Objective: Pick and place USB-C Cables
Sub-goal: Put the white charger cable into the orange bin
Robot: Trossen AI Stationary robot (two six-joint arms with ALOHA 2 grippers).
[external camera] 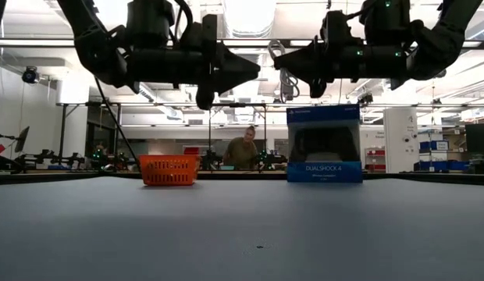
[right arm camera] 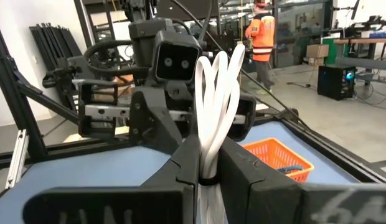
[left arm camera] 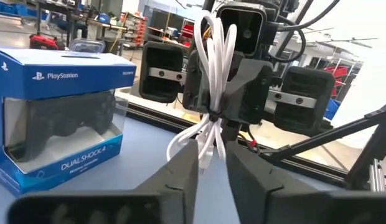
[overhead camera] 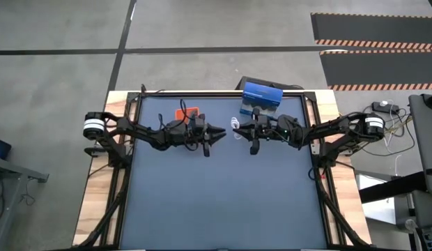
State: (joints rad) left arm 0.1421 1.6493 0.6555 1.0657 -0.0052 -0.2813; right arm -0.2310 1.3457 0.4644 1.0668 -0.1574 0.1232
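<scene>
While both arms hang raised above the dark table mat [overhead camera: 223, 202], the white USB-C cable [right arm camera: 216, 106] stands bundled and folded between them in mid-air, clenched low down between the right gripper [right arm camera: 208, 165]'s fingers. Facing it from the other side, the left gripper [left arm camera: 211, 163] has its fingers slightly parted just short of the cable; it is not touching the strands. Seen from overhead, the two claws meet nose to nose near the table's far middle, with the blue DualShock 4 box [external camera: 324, 144] just behind the right arm and the orange basket [external camera: 169, 169] behind the left arm. This looks like a hand-over in progress. Done well, the receiving claw should close squarely over the tied waist of the bundle rather than on a single loose loop, and the giving claw should let go only once that hold is firm; otherwise the light cable could slip and drop short of the basket, its likely destination.
</scene>
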